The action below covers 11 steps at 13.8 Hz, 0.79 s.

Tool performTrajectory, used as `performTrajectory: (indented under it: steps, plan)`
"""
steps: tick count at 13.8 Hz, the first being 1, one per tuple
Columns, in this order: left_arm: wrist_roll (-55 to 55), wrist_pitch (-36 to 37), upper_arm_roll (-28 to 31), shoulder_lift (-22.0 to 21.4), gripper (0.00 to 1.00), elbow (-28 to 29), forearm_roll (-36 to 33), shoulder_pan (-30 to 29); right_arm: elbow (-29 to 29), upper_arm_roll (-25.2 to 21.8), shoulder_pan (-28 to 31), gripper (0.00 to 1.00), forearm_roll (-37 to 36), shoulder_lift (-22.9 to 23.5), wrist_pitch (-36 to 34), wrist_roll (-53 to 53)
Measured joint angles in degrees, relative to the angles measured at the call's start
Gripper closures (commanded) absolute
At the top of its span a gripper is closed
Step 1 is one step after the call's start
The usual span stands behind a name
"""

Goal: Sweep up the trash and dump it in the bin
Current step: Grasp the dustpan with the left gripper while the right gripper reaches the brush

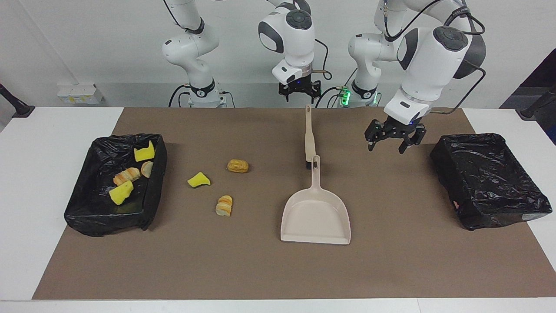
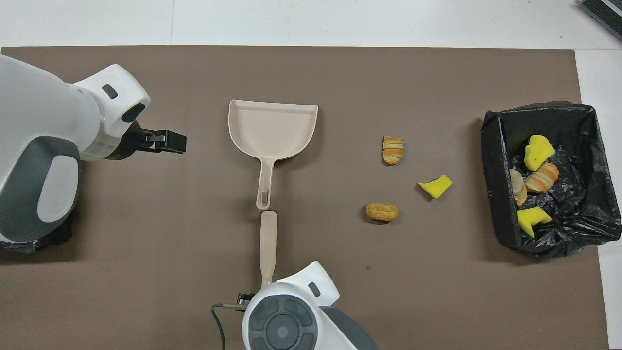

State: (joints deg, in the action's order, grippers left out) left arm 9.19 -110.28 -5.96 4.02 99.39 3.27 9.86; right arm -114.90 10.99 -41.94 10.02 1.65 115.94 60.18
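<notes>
Three trash scraps (image 1: 224, 205) lie on the mat beside the bin (image 1: 153, 191), which holds four more. Right gripper (image 1: 299, 92) hangs spread and empty over the brush handle (image 1: 309, 130); left gripper (image 1: 394, 138), also spread, hovers over bare mat.

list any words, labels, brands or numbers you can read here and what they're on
None can be read.
The pale box by the wall has markings too small to read.
The bin at the left arm's end shows a light patch at its corner, too small to tell.
The dustpan and brush look unmarked.
</notes>
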Motion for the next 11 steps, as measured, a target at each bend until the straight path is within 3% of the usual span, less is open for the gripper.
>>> performTrajectory:
  steps: [3, 6, 11]
  plan:
    - [7.33, -4.08, -0.39, 6.12, 0.00, -1.76, 0.03, 3.52, -0.46, -0.04, -3.03, 0.00, -2.24, 5.46, 5.44, 3.07]
    - [11.44, -4.84, -0.65, 13.95, 0.00, -7.07, -0.03, 8.75, -0.45, -0.23, -3.31, 0.10, -3.02, 9.52, 8.77, 3.37]
    - [11.74, -4.13, -0.73, 16.73, 0.00, -6.47, -0.03, 12.95, -0.76, -0.37, -3.29, 0.28, -3.07, 10.35, 9.90, 3.36]
